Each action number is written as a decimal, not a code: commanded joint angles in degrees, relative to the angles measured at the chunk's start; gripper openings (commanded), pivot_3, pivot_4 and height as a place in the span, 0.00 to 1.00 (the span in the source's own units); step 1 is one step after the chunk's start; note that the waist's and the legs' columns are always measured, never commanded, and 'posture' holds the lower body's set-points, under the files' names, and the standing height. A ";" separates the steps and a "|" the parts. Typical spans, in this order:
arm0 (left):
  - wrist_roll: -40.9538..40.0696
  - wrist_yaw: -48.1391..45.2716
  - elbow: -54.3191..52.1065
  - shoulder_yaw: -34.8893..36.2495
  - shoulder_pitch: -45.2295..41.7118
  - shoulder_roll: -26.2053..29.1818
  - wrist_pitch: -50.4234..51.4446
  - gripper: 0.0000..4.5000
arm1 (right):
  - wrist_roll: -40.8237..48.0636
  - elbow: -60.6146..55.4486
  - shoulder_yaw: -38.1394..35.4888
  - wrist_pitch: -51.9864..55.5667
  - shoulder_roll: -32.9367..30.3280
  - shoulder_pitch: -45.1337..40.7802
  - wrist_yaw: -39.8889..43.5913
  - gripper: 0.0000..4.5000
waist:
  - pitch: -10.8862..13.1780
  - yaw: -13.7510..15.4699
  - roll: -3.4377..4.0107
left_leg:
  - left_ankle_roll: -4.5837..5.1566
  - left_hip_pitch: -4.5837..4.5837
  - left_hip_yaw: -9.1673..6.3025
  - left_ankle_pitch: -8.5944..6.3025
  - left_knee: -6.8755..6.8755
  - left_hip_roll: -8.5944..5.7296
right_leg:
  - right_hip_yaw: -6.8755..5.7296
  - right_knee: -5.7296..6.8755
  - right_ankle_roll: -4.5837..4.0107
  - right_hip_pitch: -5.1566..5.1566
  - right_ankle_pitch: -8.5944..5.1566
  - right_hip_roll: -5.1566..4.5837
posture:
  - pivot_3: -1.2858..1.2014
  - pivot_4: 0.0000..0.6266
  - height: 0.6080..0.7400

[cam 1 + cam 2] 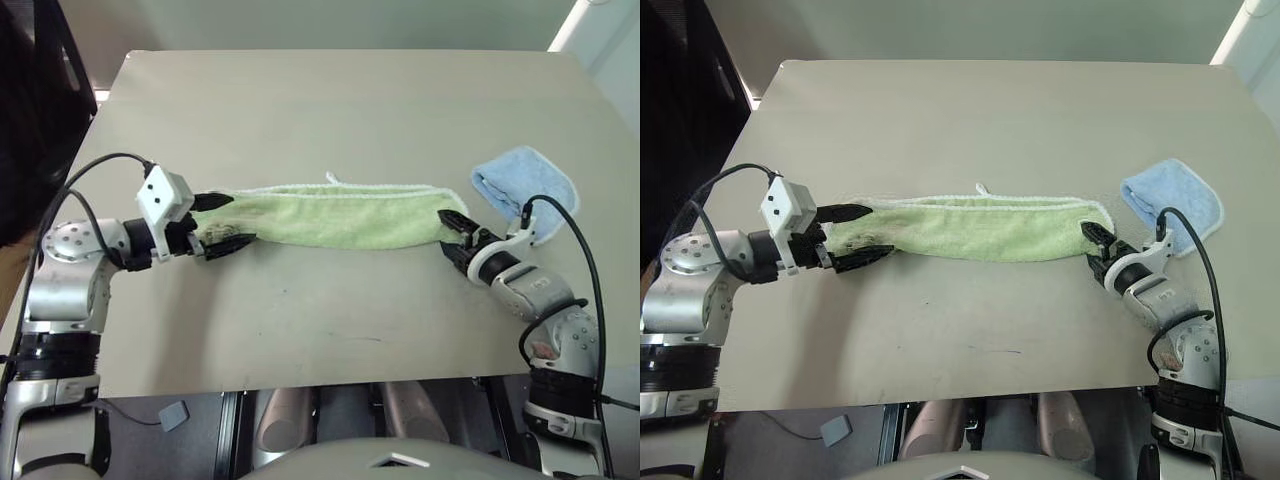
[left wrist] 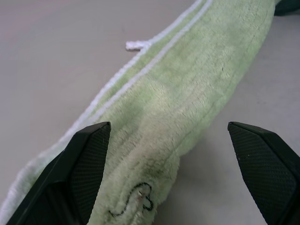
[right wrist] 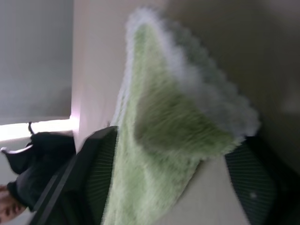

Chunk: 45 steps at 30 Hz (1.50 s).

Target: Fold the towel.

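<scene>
- Towel: light green terry, white stitched edging, lying as a long narrow band across the middle of the grey table, running side to side. Already doubled lengthwise, by the look of the two edging lines stacked along its far side.
- Small white loop tag sticks out from the far edge, about mid-length.
- Left gripper: at the towel's left end, fingers spread wide, one on each side of the band. In the left wrist view the cloth runs between the fingers with no pinch; nothing held.
- Right gripper: at the towel's right end, fingers partly apart with the corner of the cloth between them. Whether they have bitten down yet, I cannot tell.
- Step in hand, as I judge it: taking hold of both short ends, ready for the next fold, end to end.
- Next move calls for: both grippers closing on every layer at their ends, then one end lifted and carried over onto the other, edges kept in line.
- Light blue cloth: folded, on the table just beyond the right gripper, apart from the towel; not part of the job.
- Writing: none legible. Only a small dark line drawing printed near the towel's left corner; no brand or label text seen.
</scene>
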 commanded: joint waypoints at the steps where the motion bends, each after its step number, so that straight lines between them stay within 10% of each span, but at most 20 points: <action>1: -0.91 -0.45 -2.65 0.45 -0.03 0.69 0.20 0.95 | -1.40 -0.23 -2.54 -1.98 -0.57 -0.51 -0.41 0.48 | 0.00 0.07 0.00 | 0.03 -0.16 0.00 0.01 0.05 0.00 | 0.00 0.03 -0.04 -0.13 0.05 0.00 | 0.52 0.24 0.97; 7: -1.05 -0.64 -3.03 0.17 0.19 0.32 0.55 0.95 | -2.78 -1.08 -4.63 -2.86 -2.20 -0.07 0.25 0.00 | 0.00 0.08 0.01 | 0.77 -0.58 0.00 0.15 0.13 0.01 | -0.06 0.04 -0.36 -0.57 0.24 0.01 | 0.52 0.24 0.97; 19: -0.56 -0.76 -2.60 -0.29 0.29 -0.16 0.10 0.95 | -12.55 -1.84 -4.77 3.46 -16.34 -3.79 14.08 0.00 | 0.03 0.35 0.07 | 0.82 -0.58 0.02 -0.07 0.20 0.01 | -0.08 0.03 -0.31 -0.53 0.13 -0.01 | 0.52 0.24 0.97; 30: -0.74 0.11 -3.75 -1.03 0.24 -0.95 0.50 0.95 | -42.59 -12.51 19.67 13.17 -30.66 -17.23 43.15 0.00 | 0.04 0.02 0.08 | 0.83 -0.55 0.02 0.05 0.22 0.05 | -0.10 0.07 -0.37 -0.53 0.20 0.02 | 0.52 0.24 0.97; 45: -1.23 2.07 -6.06 -0.84 0.96 -2.02 1.55 0.95 | -74.98 -3.40 45.48 9.58 -16.55 -28.58 60.85 0.00 | 0.03 -0.13 0.07 | 0.94 -0.56 0.02 0.13 0.26 0.04 | -0.16 0.09 -0.44 -0.57 0.22 0.01 | 0.52 0.24 0.97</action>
